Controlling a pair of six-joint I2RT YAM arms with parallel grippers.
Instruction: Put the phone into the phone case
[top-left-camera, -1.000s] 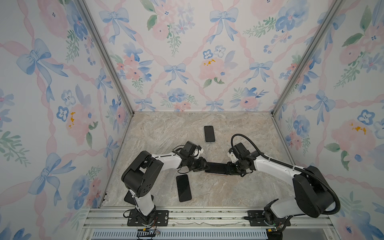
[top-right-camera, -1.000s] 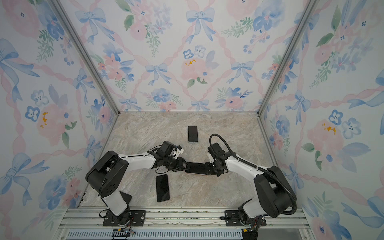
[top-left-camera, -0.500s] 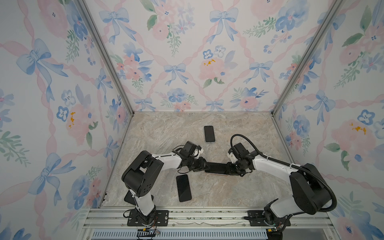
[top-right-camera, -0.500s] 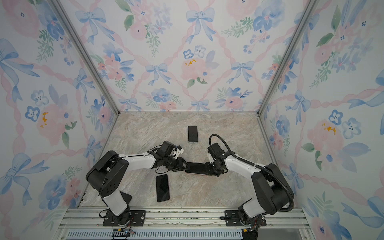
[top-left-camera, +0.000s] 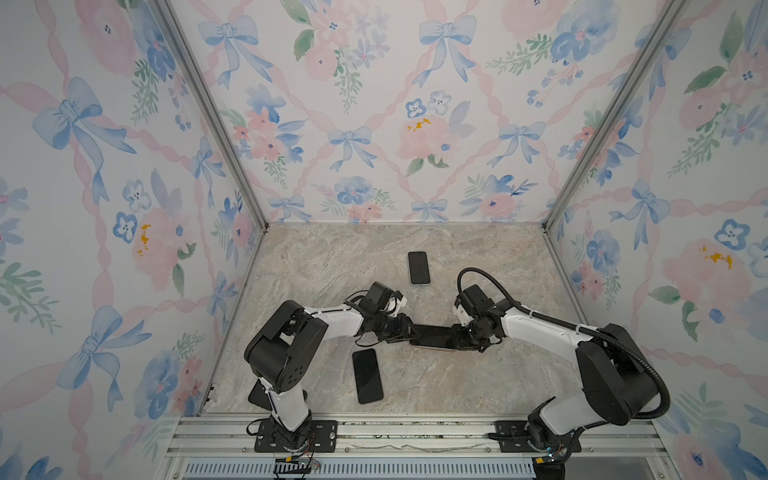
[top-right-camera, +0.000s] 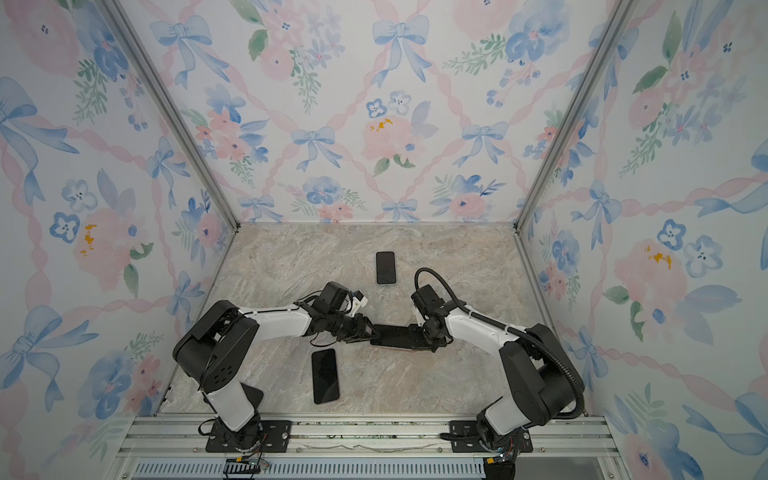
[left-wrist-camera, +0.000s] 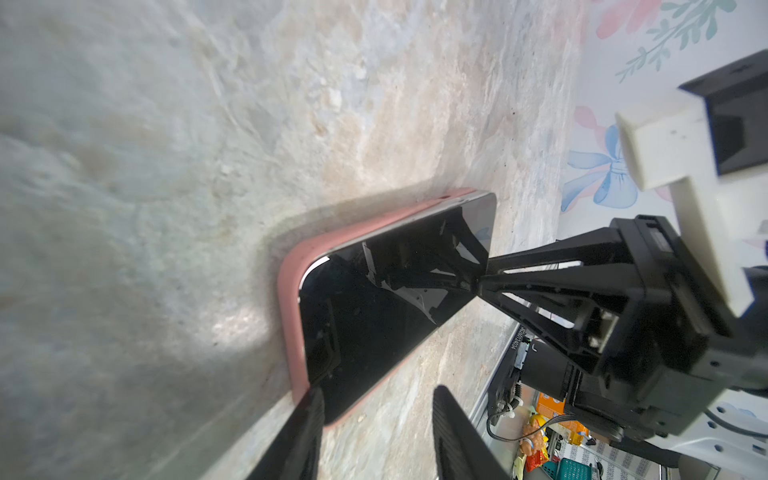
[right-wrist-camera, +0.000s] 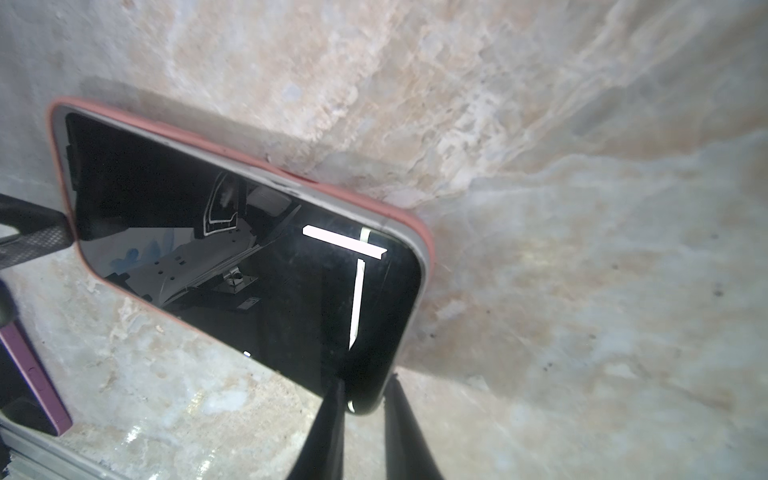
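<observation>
- A black glass-fronted phone is seen lying in a salmon-pink soft phone case at the middle of the marbled beige worktop; the end nearer the left arm looks seated, while the other end appears slightly proud of the rim.
- The left gripper is held part open beside the case's end, one finger touching the corner and nothing grasped.
- The right gripper is narrowed over the phone's raised corner; whether that corner is truly pinched cannot be told.
- The step is judged to be the final seating: the case should be braced by the left gripper while the raised end is pressed straight down.
- Sideways force is best avoided, lest the seated end be levered out.
- Two other dark phones are left lying apart.
</observation>
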